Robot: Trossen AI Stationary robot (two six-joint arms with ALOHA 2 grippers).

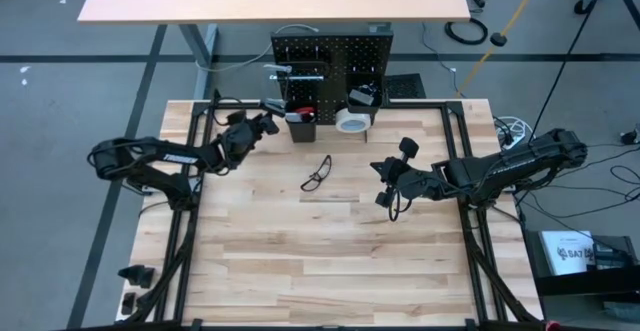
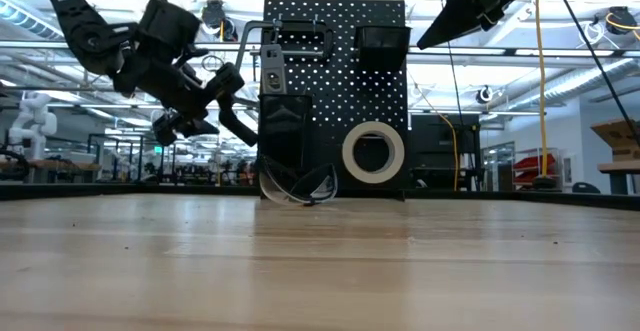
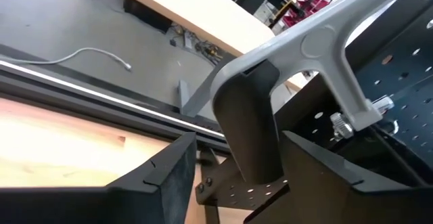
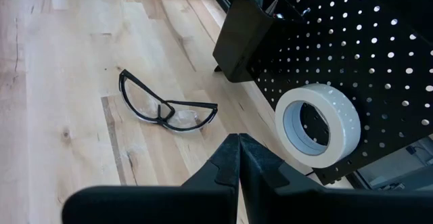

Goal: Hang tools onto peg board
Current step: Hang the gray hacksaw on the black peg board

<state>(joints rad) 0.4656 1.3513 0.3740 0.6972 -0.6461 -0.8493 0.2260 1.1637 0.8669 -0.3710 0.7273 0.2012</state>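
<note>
Wooden tabletop (image 1: 330,261) carries safety glasses (image 1: 317,173) (centre); peg board (image 1: 330,56) at 12 o'clock. Left gripper (image 1: 266,123) open beside grey bar clamp (image 3: 298,51); right gripper (image 4: 238,158) clenched, empty.

The high view looks straight down on the whole counter (image 1: 320,251). The low view sits at counter height, facing the peg board (image 2: 335,91) level. The left wrist view is pressed close to the grey clamp (image 3: 304,55). The right wrist view looks down on tape (image 4: 318,124) and glasses (image 4: 166,105), shared with both wide views.
</note>
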